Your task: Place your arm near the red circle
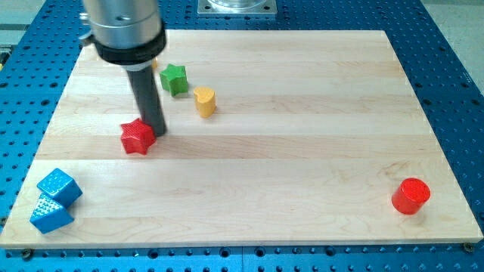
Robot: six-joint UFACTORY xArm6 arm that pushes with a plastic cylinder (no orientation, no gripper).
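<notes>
Resting on the wooden worktop, my tip sits just beside the red star, at that block's right edge in the view; whether they touch I cannot tell. No pincer exists on this rod, so its state cannot be told. Up from the tip lie the green star and the yellow block. Two blue blocks huddle at the view's bottom left. Well apart, near the view's bottom right corner, stands the red circle
</notes>
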